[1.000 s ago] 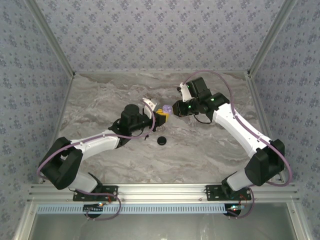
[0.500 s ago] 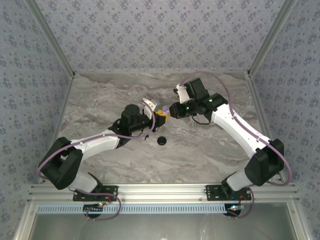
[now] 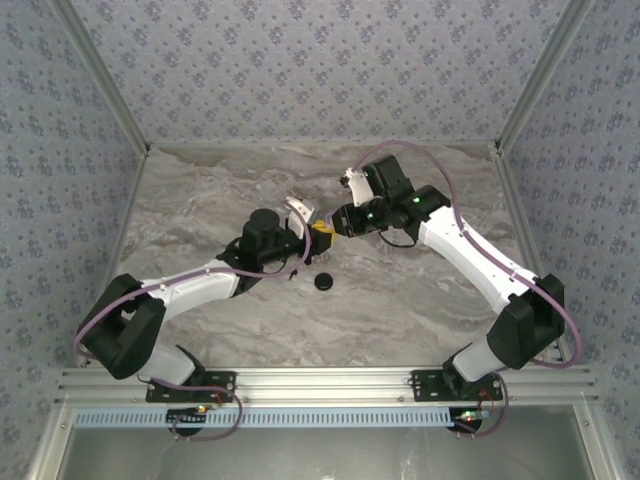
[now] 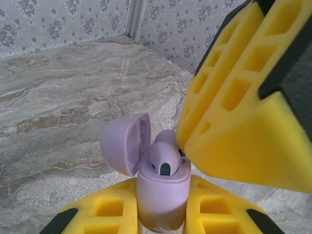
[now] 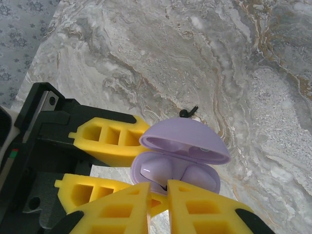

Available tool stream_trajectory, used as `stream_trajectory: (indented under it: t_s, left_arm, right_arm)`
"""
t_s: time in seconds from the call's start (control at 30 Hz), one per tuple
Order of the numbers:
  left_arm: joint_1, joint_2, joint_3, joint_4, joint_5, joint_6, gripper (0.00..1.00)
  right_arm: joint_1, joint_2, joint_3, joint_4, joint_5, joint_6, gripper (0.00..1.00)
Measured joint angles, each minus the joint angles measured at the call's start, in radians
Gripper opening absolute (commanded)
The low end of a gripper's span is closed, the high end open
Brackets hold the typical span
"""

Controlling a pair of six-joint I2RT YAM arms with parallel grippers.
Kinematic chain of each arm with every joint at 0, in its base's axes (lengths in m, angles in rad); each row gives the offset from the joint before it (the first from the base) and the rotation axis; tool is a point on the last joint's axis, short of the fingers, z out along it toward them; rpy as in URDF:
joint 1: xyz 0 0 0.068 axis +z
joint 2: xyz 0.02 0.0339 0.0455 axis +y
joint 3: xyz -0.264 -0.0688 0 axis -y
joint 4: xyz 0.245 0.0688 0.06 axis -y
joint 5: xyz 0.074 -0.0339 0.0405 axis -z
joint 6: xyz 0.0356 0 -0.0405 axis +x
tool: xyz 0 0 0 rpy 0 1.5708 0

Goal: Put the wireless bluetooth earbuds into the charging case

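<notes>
A lilac charging case (image 4: pixel 163 195) stands upright between the yellow fingers of my left gripper (image 4: pixel 163 217), which is shut on its body. Its lid (image 4: pixel 124 148) hangs open. Two lilac earbuds (image 5: pixel 158 168) (image 5: pixel 200 175) sit in its wells. My right gripper (image 5: pixel 158 187) is shut, and its yellow tips rest on the case's front rim against the nearer earbud (image 4: pixel 165 158). One of its fingers (image 4: pixel 243 112) looms over the case. From above, both grippers meet at the case (image 3: pixel 322 226) in mid-table.
A small black round puck (image 3: pixel 323 282) lies on the marble table (image 3: pixel 420 300) just in front of the grippers. A tiny black piece with a short stem (image 5: pixel 189 112) lies on the table beyond the case lid. Patterned walls enclose the table on three sides.
My right gripper has moved left, from a little apart from the case until its tips are at the case. The left arm and the black puck have stayed put.
</notes>
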Motion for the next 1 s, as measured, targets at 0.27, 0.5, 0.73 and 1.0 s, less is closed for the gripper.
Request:
stream_trajectory:
  t_s: [0.27,0.5,0.73,1.0]
  left_arm:
    - [0.000,-0.006,0.000,-0.027,-0.008,0.007,0.18]
    - [0.000,-0.058,0.000,-0.028,0.021,0.027,0.18]
    - [0.000,-0.074,0.000,0.009,0.120,0.030,0.18]
    - [0.000,-0.074,0.000,0.065,0.215,0.026,0.19]
  right_arm:
    - [-0.023,-0.032,-0.009,0.012,0.034,0.005,0.20]
    - [-0.156,-0.084,-0.056,0.047,-0.019,0.012,0.20]
    - [-0.231,-0.065,-0.111,0.089,-0.140,0.011,0.20]
    - [-0.230,-0.017,-0.114,0.120,-0.257,0.008,0.19]
